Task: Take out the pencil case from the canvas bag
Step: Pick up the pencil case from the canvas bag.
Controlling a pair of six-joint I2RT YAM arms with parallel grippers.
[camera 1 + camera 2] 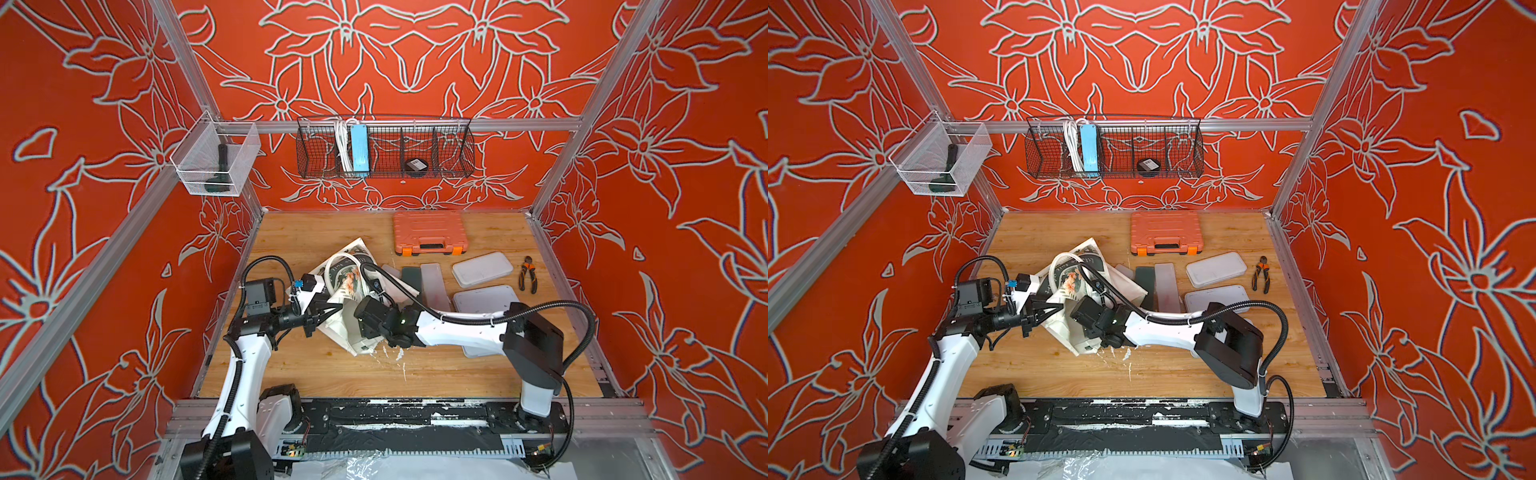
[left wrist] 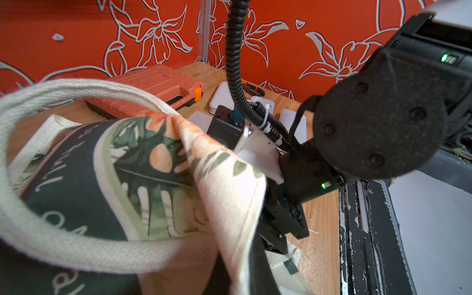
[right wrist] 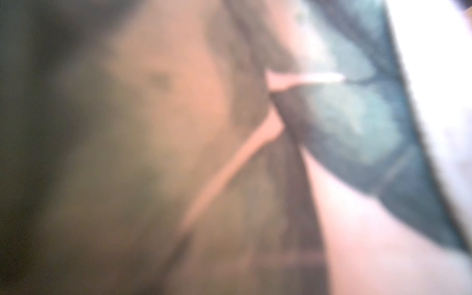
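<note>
Top views both give us the bag (image 1: 348, 287) crumpled on the table (image 1: 316, 370), left of centre, printed face up, with a cream handle (image 1: 337, 266) looped over it. The left gripper (image 1: 338, 308) reaches in from the left. Its fingers are pressed together at the bag's near rim, with a fold of the cloth nipped between them.

The right arm comes across from the right, and the right gripper (image 2: 284, 218) points down into the bag's mouth. Its fingers are buried in cloth, so we cannot tell whether they stand apart or together. The right wrist view gives only a blur of tan cloth and a dark teal patch, too soft to name. We cannot make out the pencil case in any view.

In the left wrist view the handle arches close to the lens. Under it lies the leaf-and-flower print, with pale lettering on a dark ground.

Just right of the bag lie a dark green slab (image 1: 410, 277) and a frosted one (image 1: 433, 286). Farther right are two white lids (image 1: 482, 269), then the pliers (image 1: 528, 274) near the table's right edge. The orange case (image 1: 430, 232) sits shut at the back, well apart from the bag.
</note>
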